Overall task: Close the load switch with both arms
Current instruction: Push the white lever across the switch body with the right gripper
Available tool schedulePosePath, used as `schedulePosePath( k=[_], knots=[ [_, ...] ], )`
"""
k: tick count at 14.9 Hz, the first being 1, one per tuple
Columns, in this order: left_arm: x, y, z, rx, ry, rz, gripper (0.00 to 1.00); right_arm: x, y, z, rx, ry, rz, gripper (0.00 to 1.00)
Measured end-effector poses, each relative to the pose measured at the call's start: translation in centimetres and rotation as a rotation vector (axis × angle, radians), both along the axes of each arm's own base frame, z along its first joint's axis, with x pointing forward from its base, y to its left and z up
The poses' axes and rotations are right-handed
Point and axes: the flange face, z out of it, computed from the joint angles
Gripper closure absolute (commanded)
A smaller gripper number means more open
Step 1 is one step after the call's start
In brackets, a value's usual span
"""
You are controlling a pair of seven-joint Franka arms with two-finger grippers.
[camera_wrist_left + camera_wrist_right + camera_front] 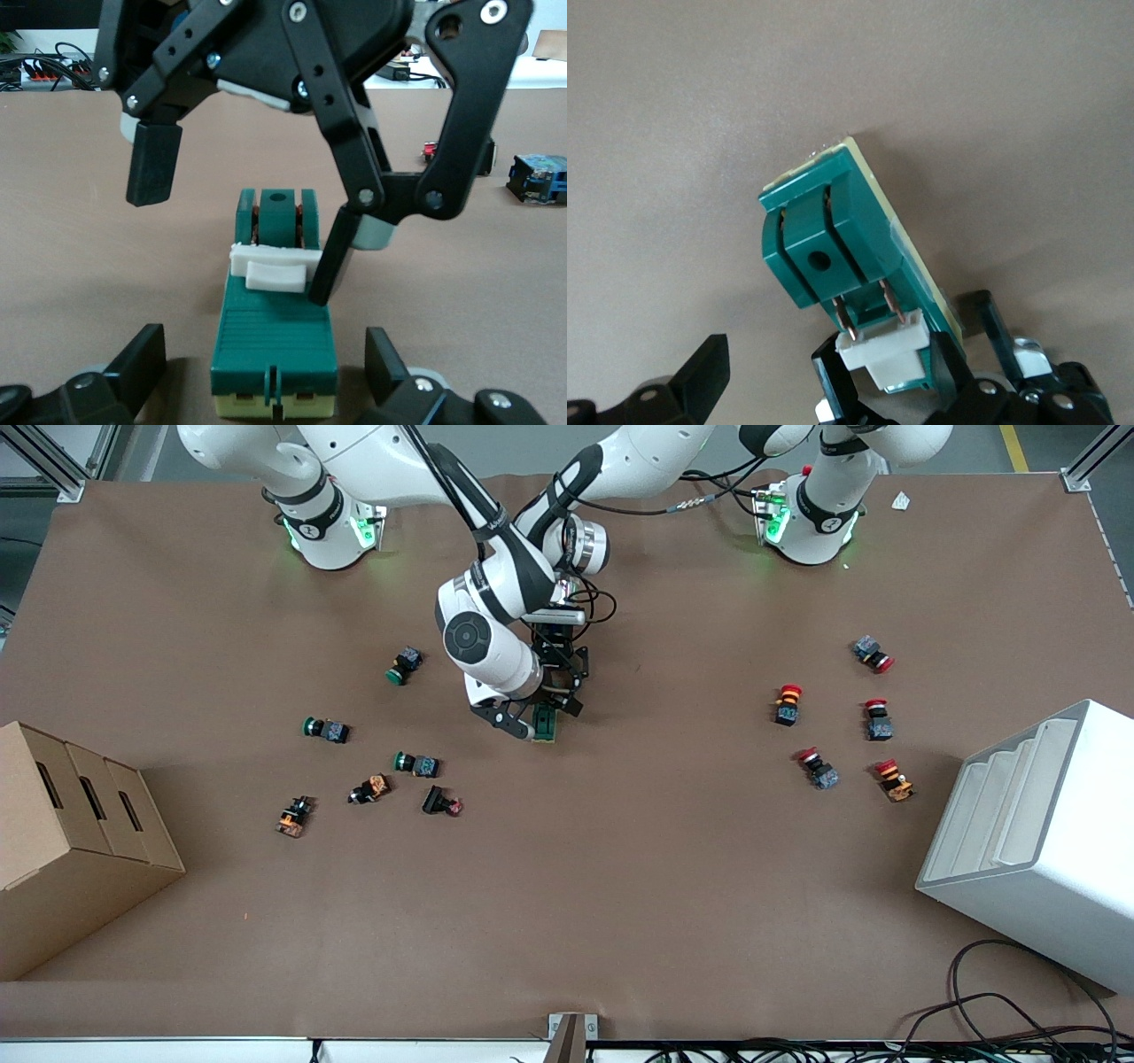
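I see load switch on table middle, both grippers over it. Right gripper spread wide, one finger by white toggle. Left gripper also spread, not gripping, flanking block's end. Block looks small, light, hard, may slide. Toggle at 12 o'clock of ribbed body: I hold neither green sides nor toggle.

One load switch, five red-capped buttons, six other buttons, two arms

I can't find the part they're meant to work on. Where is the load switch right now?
In the front view the load switch lies mid-table under both end effectors, right and left, with a green-capped push button nearest, toward the right arm's end.
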Motion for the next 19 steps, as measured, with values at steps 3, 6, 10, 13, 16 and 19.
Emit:
schedulePosePath(
  k=[3, 6, 10, 13, 16, 19],
  knots=[
    [0.0, 0.0, 0.0, 0.0, 0.0, 0.0, 0.01, -0.2, 0.2, 0.0, 0.001, 0.0, 0.002, 0.0],
    [0.0, 0.0, 0.0, 0.0, 0.0, 0.0, 0.01, -0.1, 0.1, 0.0, 0.003, -0.004, -0.003, 0.0],
    [0.0, 0.0, 0.0, 0.0, 0.0, 0.0, 0.01, -0.2, 0.0, -1.1, -0.003, -0.008, -0.017, 0.0],
    [0.0, 0.0, 0.0, 0.0, 0.0, 0.0, 0.01, 0.0, -0.1, -1.2, -0.003, -0.007, -0.037, 0.0],
    [0.0, 0.0, 0.0, 0.0, -0.001, 0.0, 0.01, 0.3, -0.4, -1.1, 0.014, 0.013, -0.081, 0.0],
    [0.0, 0.0, 0.0, 0.001, -0.001, 0.0, 0.01, 1.0, -0.5, -0.5, 0.021, 0.043, -0.09, 0.0]
  ],
)
